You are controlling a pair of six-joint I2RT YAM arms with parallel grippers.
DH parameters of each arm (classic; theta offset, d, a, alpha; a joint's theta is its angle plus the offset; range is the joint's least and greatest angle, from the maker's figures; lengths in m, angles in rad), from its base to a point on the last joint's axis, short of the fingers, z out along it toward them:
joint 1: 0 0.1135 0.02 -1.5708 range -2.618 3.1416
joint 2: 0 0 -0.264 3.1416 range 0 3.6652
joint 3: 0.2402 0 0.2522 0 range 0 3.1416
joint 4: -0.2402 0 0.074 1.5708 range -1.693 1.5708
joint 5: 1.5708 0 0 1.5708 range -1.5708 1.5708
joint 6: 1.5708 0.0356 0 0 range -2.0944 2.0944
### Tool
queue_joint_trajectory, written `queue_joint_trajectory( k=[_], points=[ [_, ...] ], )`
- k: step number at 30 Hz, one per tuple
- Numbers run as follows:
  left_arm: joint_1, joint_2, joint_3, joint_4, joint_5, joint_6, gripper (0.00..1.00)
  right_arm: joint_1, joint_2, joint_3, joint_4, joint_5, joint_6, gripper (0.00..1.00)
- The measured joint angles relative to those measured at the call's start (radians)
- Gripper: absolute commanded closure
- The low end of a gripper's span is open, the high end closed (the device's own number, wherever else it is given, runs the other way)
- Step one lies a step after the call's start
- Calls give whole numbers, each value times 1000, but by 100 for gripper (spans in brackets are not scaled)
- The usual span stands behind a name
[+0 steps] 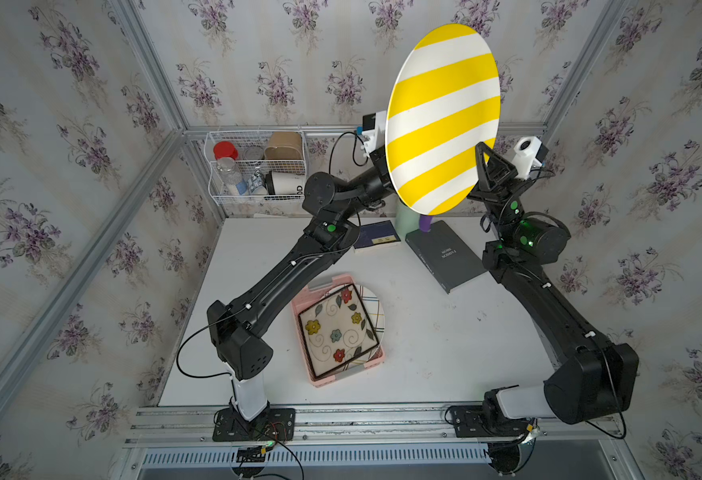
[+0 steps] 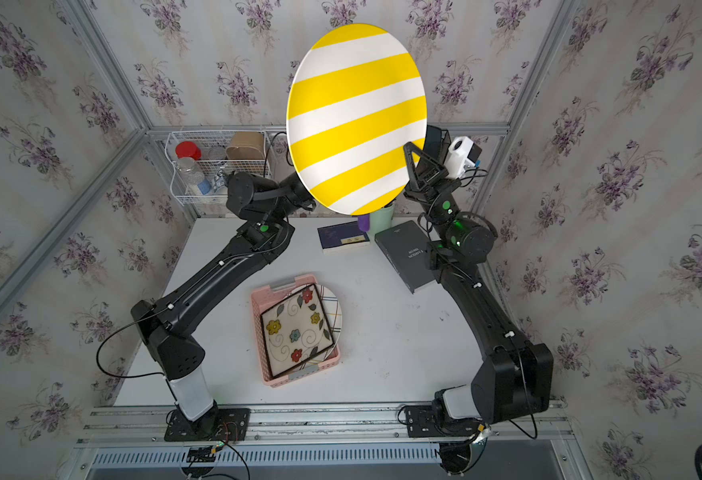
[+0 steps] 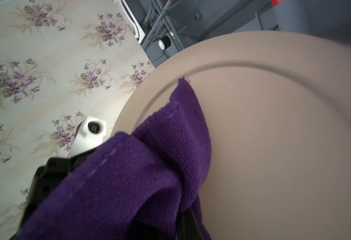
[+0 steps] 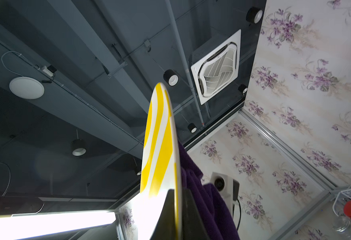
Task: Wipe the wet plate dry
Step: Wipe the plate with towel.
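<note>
Aloft: 1 striped plate (image 1: 444,120) w/ 1 purple cloth (image 3: 139,166); on the table: 2 books (image 1: 376,237) (image 1: 447,257).

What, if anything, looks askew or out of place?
Only the pink basket: a round plate under the square floral plate pokes out past its rim. The striped plate is held on edge by the right claw.

Yellow-and-white striped round plate (image 1: 440,116), upright on edge, high above the table (image 1: 424,353); purple cloth (image 3: 128,176) bunched against its plain beige back side.
</note>
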Motion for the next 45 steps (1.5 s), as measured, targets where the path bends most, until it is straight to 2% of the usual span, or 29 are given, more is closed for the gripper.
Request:
queue_joint_trajectory(
  k=[4, 6, 12, 15, 22, 26, 28, 30, 34, 36, 39, 42, 45],
  points=[
    [18, -23, -19, -15, -4, 0, 100, -90, 3, -18, -30, 16, 41, 100],
    [30, -31, 4, -13, -12, 0, 100, -92, -18, -64, -24, 25, 55, 100],
    [45, 10, 105, 52, -57, -26, 100, 76, -116, -237, 25, 40, 20, 100],
    [26, 54, 140, 60, -86, -39, 100, 119, -113, -221, 43, 33, -28, 100],
    [-53, 131, 132, 49, -94, -73, 100, -21, -4, 26, -4, 47, -50, 100],
    [-43, 122, 100, 48, -92, -86, 100, -120, -6, 19, -47, 51, -29, 100],
    [-24, 110, 92, 49, -92, -94, 100, -130, -31, -26, -70, 55, -28, 100],
    [-5, 105, 91, 73, -93, -106, 100, -98, -71, -100, -86, 79, -32, 100],
    [1, 141, 143, 112, -117, -128, 100, 54, -120, -209, -67, 124, -55, 100],
    [-9, 176, 185, 121, -127, -135, 100, 90, -95, -166, -49, 122, -86, 100],
    [-35, 213, 212, 134, -143, -157, 100, 80, -9, -32, -18, 132, -95, 100],
    [-42, 217, 177, 147, -169, -180, 100, 37, 86, 115, -29, 130, -92, 100],
    [-33, 176, 101, 160, -179, -182, 100, 2, 129, 184, -54, 129, -88, 100]
  ],
)
